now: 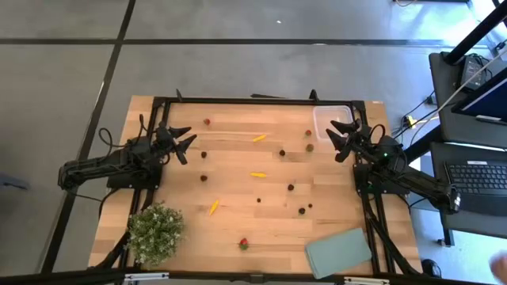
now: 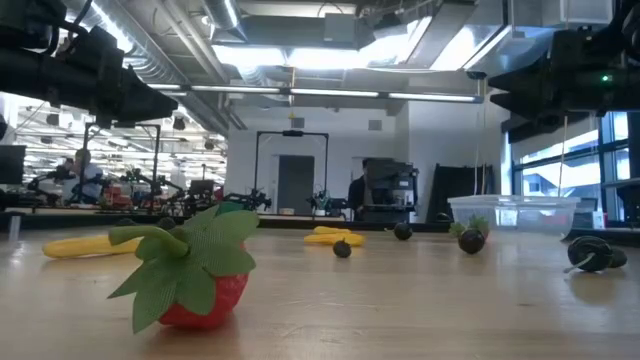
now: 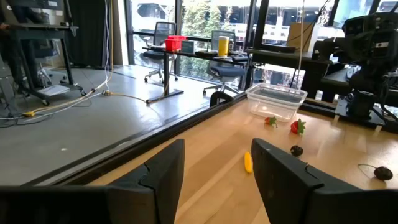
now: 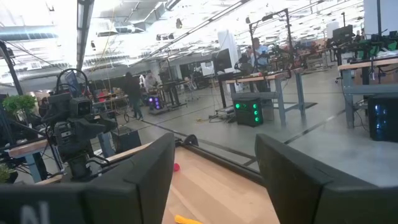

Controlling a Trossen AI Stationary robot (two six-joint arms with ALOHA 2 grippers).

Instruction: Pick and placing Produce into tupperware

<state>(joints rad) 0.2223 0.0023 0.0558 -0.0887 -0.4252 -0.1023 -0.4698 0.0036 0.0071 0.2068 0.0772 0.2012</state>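
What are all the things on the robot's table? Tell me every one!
Tupperware: one, clear, far right corner, nothing visible in it.
Dark berries: about eight, scattered from the left through mid-table to the right.
Strawberries: about four, red; one at the near edge, the others toward the far edge.
Yellow slivers: three, yellow-orange, down the middle.
Green plant: one, bushy, near left corner.
Flat rectangle: one, grey-green, near right corner.
Table: one, light wood.
Left gripper: open, empty, left side.
Right gripper: open, empty, beside the tupperware.

no legible text, labels, brands, numbers or signs in any view
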